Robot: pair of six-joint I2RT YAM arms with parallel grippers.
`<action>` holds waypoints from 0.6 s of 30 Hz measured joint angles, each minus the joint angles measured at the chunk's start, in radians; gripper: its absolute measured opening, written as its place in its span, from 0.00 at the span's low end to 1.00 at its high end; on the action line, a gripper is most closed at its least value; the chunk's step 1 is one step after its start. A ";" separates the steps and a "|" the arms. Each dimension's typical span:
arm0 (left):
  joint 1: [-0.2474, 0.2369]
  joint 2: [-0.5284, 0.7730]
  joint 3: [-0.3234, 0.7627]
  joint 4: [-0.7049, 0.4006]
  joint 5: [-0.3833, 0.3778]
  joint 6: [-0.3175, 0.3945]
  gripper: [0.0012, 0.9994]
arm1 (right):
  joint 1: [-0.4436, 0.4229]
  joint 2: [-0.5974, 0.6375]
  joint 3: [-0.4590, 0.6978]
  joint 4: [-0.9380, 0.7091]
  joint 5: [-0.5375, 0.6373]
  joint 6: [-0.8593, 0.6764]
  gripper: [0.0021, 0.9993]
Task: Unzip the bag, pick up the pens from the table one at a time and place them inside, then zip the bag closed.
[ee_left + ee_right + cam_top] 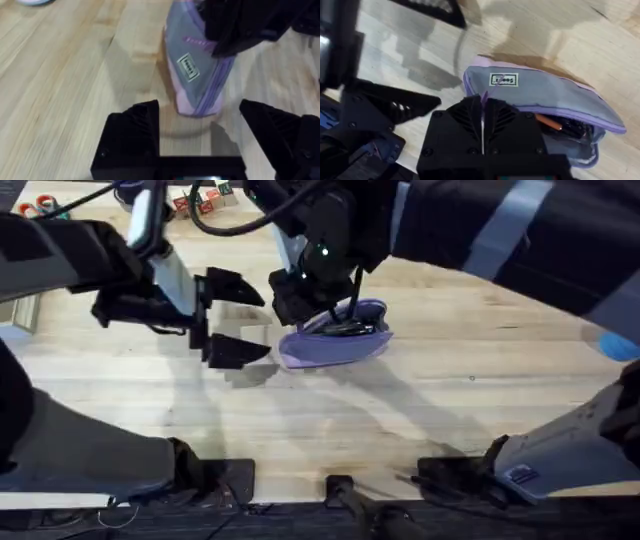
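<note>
Currently the purple bag [335,340] lies near the middle of the wooden table [450,410], with its zipper partly open at one end. An orange pen [551,121] and a dark pen [575,129] lie inside the opening.

The right gripper [482,112] sits right at the bag's closed end, its two black fingers pressed together. They seem to be pinching the zipper pull, though the pull itself is hidden. The left gripper [200,135] hangs just beside the same end of the bag, fingers spread wide and holding nothing.

Risks, as a judgement: nothing pins the bag down, so a pull along the zipper could drag the whole bag across the table instead of closing it. The pens lie close under the zipper line, and a tip sticking up could jam the slider. The two grippers are very near each other and could collide.

Some small coloured items [200,195] lie at the far edge of the table, well apart and not in the way.
</note>
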 joint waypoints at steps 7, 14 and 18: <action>-0.105 0.008 0.000 0.072 0.023 -0.047 1.00 | 0.000 0.000 0.000 0.000 0.000 0.000 0.03; -0.131 0.106 0.000 0.105 0.092 -0.089 1.00 | 0.000 0.000 0.000 0.000 0.000 0.000 0.03; -0.155 0.155 0.000 0.116 0.119 -0.096 1.00 | 0.000 0.000 0.000 0.000 0.000 0.000 0.03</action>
